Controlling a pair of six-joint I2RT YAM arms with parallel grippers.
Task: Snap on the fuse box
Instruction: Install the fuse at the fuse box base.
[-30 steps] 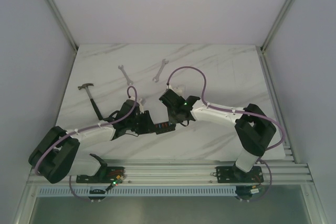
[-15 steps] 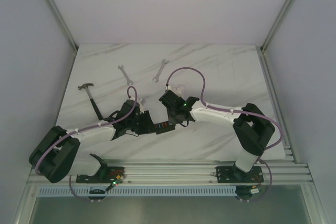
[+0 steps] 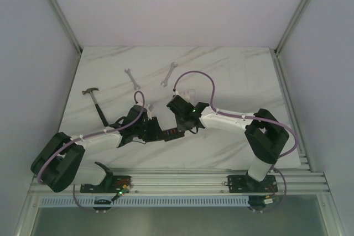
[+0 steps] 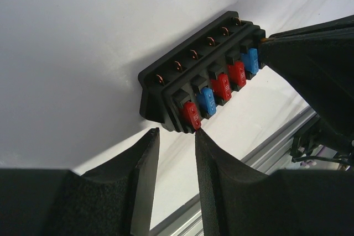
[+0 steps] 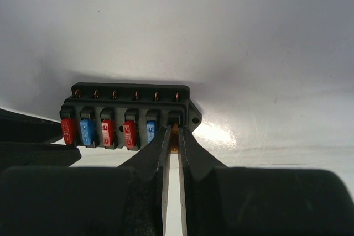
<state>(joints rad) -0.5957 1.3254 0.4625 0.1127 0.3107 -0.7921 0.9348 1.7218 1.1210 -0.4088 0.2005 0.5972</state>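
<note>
By the ribbed fuse box (image 5: 130, 115), the right gripper (image 5: 173, 138) pinches an amber fuse (image 5: 175, 132).

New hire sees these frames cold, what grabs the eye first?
The black fuse box with its row of red and blue fuses, mid-table between both grippers. The right gripper pinches a small amber fuse at the box's last slot, while the left gripper sits open at the opposite end. Two wrenches and a hammer lie farther back.
</note>
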